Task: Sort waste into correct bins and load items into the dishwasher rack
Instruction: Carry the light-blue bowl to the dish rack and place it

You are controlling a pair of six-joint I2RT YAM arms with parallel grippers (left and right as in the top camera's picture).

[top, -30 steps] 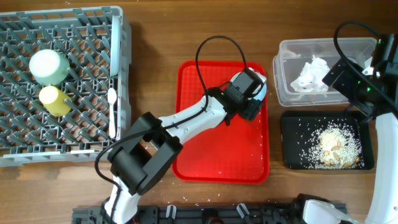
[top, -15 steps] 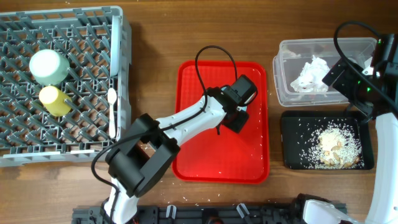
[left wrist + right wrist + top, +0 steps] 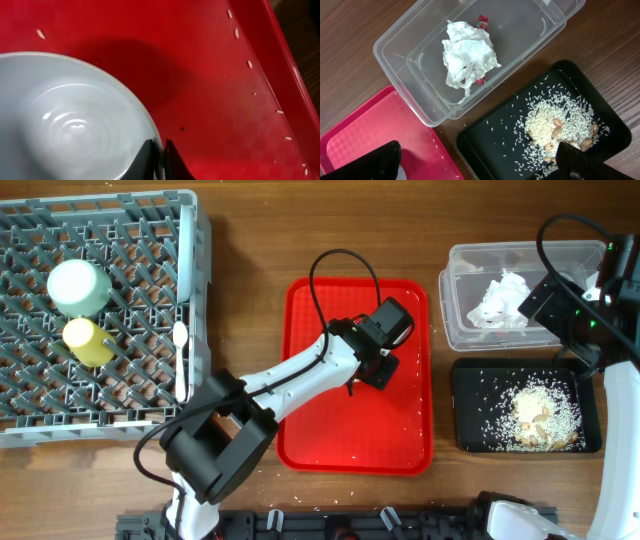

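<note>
A pale blue-green dish [image 3: 65,125] lies on the red serving tray [image 3: 210,75]. My left gripper [image 3: 161,150] is shut on its rim, one finger inside and one outside. From overhead the left gripper [image 3: 378,365] covers the dish. My right gripper [image 3: 480,165] hangs open and holds nothing, above the clear tub [image 3: 400,75] and the black tray [image 3: 490,145]. Crumpled white tissue [image 3: 467,55] and a red wrapper [image 3: 482,21] lie in the tub. Rice and food scraps [image 3: 555,117] lie in the black tray. The grey rack [image 3: 120,400] holds an upturned bowl [image 3: 78,285], a yellow cup [image 3: 88,342] and a white spoon [image 3: 180,360].
Loose rice grains [image 3: 249,64] dot the red tray [image 3: 350,430] near its right wall. The tub [image 3: 460,320] and black tray [image 3: 470,400] sit just right of it, under the right arm [image 3: 575,310]. The left arm's black cable [image 3: 335,270] loops over the tray's far side.
The left gripper has shifted a little left and toward the near side over the red tray, and its jaws have closed on the dish's rim. The right arm has not moved.
</note>
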